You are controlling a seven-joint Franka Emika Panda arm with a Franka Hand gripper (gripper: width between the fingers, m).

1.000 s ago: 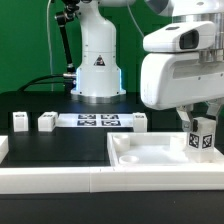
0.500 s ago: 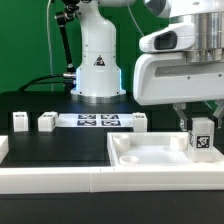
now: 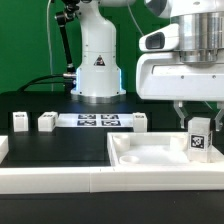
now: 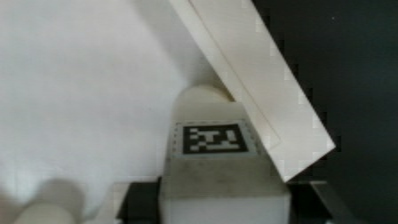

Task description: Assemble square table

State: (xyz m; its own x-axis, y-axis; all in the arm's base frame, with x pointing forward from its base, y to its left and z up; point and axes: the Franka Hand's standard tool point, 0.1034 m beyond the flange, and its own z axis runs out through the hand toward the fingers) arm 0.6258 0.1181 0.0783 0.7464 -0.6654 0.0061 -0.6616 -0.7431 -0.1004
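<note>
The white tray-like tabletop [image 3: 150, 156] lies at the exterior view's right, behind the front wall. My gripper [image 3: 199, 124] hangs over its front right corner, shut on a white leg [image 3: 199, 141] that carries a black-and-white tag and stands upright just above the tray floor. In the wrist view the leg [image 4: 222, 140] sits between my dark fingers [image 4: 143, 200], close to the tabletop's raised rim [image 4: 267, 80]. Two more legs [image 3: 20, 121] [image 3: 46, 121] lie at the back left, and a third [image 3: 140, 122] lies behind the tabletop.
The marker board [image 3: 97, 121] lies flat between the loose legs. A long low white border wall [image 3: 60, 181] runs along the front. The robot's white base [image 3: 97, 65] stands at the back centre on the black table.
My gripper has turned in place over the tabletop corner. The grip has not changed.
</note>
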